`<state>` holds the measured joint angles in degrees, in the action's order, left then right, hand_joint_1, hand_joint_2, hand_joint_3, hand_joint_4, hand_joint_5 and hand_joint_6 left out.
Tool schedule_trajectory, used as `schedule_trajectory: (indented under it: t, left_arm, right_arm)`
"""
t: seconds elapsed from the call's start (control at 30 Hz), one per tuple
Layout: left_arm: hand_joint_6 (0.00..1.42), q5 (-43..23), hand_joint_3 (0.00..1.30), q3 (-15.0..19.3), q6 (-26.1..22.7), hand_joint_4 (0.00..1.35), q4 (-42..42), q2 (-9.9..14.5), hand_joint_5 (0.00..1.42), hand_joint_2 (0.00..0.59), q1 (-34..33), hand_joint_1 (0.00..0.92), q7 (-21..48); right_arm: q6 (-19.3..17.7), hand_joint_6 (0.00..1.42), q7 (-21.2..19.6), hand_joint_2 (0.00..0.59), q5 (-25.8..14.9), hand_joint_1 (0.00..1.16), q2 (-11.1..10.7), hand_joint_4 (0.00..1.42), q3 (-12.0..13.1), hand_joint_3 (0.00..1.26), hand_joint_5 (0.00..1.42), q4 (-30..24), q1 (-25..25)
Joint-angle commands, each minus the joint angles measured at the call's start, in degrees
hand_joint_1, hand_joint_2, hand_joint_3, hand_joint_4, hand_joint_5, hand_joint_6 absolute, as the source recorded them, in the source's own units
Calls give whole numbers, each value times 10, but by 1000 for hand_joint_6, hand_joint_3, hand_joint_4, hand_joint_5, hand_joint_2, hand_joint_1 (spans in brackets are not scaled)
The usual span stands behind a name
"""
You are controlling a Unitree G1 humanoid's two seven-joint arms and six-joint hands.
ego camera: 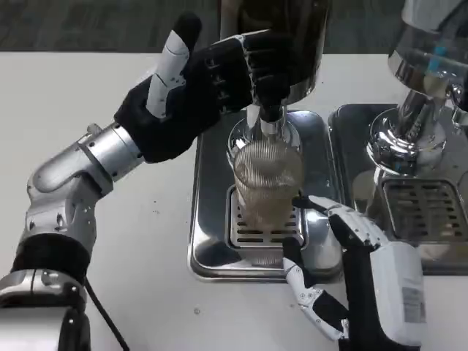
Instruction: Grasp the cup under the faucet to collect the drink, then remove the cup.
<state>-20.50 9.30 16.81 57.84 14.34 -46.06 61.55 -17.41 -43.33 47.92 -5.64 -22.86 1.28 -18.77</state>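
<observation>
The fingers (322, 205) of the right hand (365, 270) are seen spread apart, curved toward the cup (267, 194) from its right side; the upper fingertip lies just beside the cup's wall, and whether it actually touches the glass cannot be told. The thumb is extended low in front, near the cup's base, and nothing is seen clamped between thumb and fingers. The right hand's white back is turned toward the camera at the lower right of the table (146, 241). The fingers (248, 69) of the left hand (194, 88) are curled around the dark lever or tap body of the dispenser (281, 36), above the cup, while the white-backed thumb is raised upright and apart from them. The left hand's silver forearm is angled up from the lower left. The cup, a ribbed clear glass, is placed upright on the slotted grate of a shiny metal drip tray (208, 219), directly beneath the faucet (269, 121), whose spout is at the cup's mouth. A pale brownish liquid is visible inside the cup. A second drip tray (351, 168) with its own grate is set just to the right, carrying a chromed dispenser stand (409, 124).
</observation>
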Motion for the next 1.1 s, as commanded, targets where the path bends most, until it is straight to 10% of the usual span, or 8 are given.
schedule_trajectory:
  t: [0.03, 1.1]
  left_arm:
    - [147, 35, 295, -17, 35, 248, 17, -3, 232, 117, -8, 0, 2]
    - [8, 197, 248, -125, 280, 173, 103, 36, 143, 133, -5, 0, -106]
  right_arm:
    - [-4, 349, -6, 429, -9, 576, 2, 352, 2, 419, 346, 3, -6]
    - [-21, 234, 8, 417, -42, 520, -3, 327, 17, 354, 304, 1, -8]
